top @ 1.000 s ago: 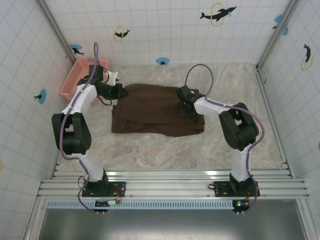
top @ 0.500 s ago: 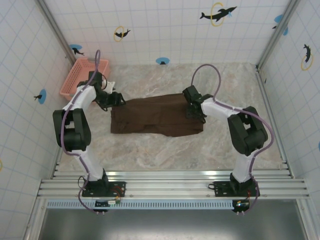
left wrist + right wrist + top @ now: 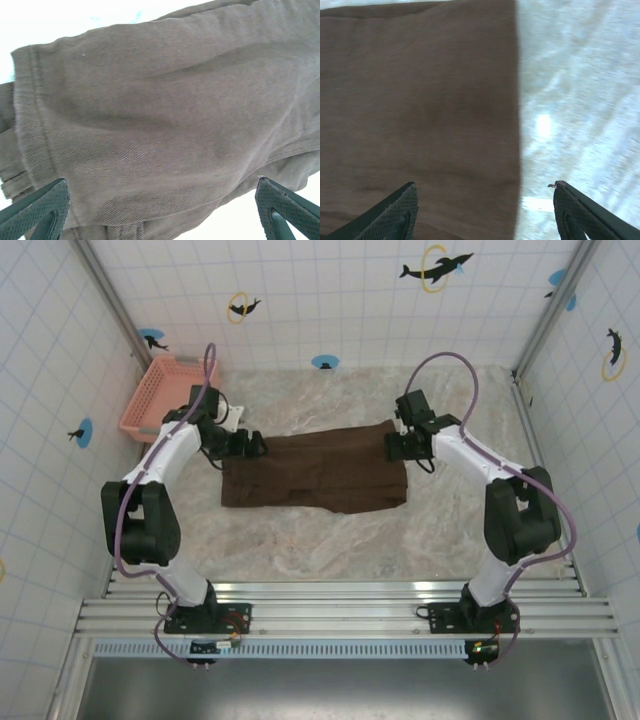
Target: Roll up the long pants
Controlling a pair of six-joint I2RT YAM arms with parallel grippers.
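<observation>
Long pants flat, long axis left-right; left tool, right tool both gaping

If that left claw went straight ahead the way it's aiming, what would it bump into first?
Most likely the long pants: the open left gripper looks straight at their brown fabric, with nothing in between. How close the cloth is, I can't judge.

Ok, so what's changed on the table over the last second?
The left pincer let go of the long pants' far left corner, opened, and came slightly nearer along their left edge. The right pincer moved from the cloth's right part out to its far right corner, and its jaws are open. The pants' far edge now lies nearer, so they look narrower. The pink basket stayed put.
</observation>
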